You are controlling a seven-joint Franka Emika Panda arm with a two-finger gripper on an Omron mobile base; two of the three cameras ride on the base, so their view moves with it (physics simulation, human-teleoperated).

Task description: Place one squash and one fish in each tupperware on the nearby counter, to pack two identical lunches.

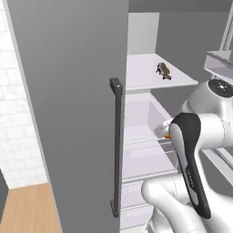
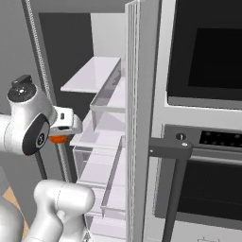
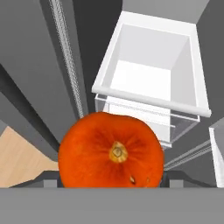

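An orange-red squash (image 3: 111, 151) with a small stem scar sits low in the hand view, and my gripper (image 3: 109, 177) is shut on it from both sides. From the right base view, the gripper (image 2: 61, 133) holds the squash (image 2: 57, 139) just outside the open fridge, at the level of a middle shelf. In the left base view my arm covers most of the squash (image 1: 168, 136). A small dark fish (image 1: 164, 70) lies on the upper fridge shelf (image 1: 145, 79). The tupperware is out of view.
The shut fridge door (image 1: 68, 113) with its dark upright handle (image 1: 116, 145) stands close on the left. Below the hand is a clear fridge drawer (image 3: 151, 103). A wall oven (image 2: 208, 52) and its bar handle (image 2: 170, 151) stand to the right of the fridge.
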